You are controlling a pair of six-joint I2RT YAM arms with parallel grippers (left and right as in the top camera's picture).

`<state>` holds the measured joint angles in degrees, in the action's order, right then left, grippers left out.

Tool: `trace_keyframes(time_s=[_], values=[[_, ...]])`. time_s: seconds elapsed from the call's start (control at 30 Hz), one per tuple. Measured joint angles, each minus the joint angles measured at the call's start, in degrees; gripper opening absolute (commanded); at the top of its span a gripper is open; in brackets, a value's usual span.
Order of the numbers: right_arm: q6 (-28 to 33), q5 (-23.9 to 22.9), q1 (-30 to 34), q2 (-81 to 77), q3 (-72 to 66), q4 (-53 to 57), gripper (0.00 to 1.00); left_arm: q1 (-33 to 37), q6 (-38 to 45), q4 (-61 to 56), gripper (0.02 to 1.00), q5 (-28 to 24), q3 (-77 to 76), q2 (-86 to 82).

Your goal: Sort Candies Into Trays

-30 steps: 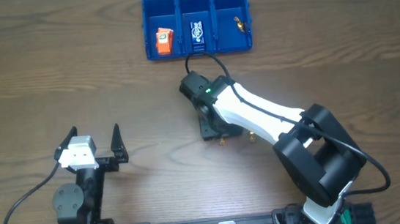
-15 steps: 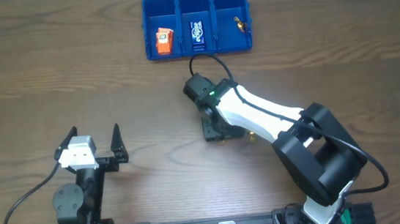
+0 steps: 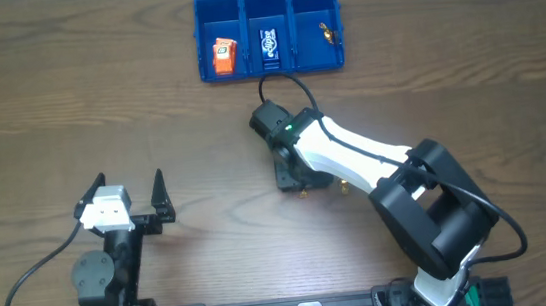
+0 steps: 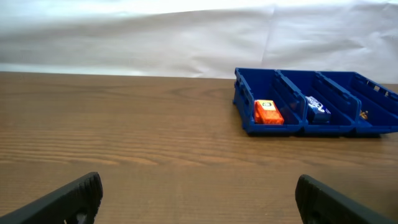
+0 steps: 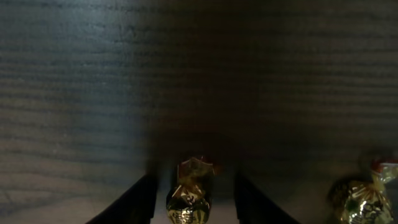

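A blue three-compartment tray stands at the far middle of the table. An orange candy lies in its left bin, a blue one in the middle bin and a gold one in the right bin. My right gripper is down at the table's centre. Its open fingers stand on either side of a gold-wrapped candy, with small gaps. A second gold candy lies close beside it. My left gripper is open and holds nothing at the near left.
The left wrist view looks across bare wooden table towards the tray, with a white backdrop behind it. The right arm's black cable loops just short of the tray's front wall.
The right gripper shifted slightly to the right over the gold candy between one second and half a second ago, then held still. The left arm has not moved.
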<state>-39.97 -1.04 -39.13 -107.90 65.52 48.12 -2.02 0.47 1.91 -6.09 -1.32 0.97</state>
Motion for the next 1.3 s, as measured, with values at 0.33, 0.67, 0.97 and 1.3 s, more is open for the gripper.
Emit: trace_keyframes(time_s=[0.33,0.67,0.97,1.3], values=[[-0.4,0.2,0.0,-0.3,0.1,-0.5,0.126,0.0,0.0,0.0,0.998,0.0,0.0,0.0],[-0.4,-0.5,0.0,1.7,-0.1,-0.5,0.104,0.0,0.0,0.0,0.998,0.0,0.0,0.0],[5.0,-11.4,6.5,16.6,17.2,9.5,0.099,0.0,0.0,0.0,0.998,0.0,0.0,0.0],[17.8,-15.0,18.5,-7.6,50.1,9.3,0.104,0.0,0.0,0.0,0.998,0.0,0.0,0.0]])
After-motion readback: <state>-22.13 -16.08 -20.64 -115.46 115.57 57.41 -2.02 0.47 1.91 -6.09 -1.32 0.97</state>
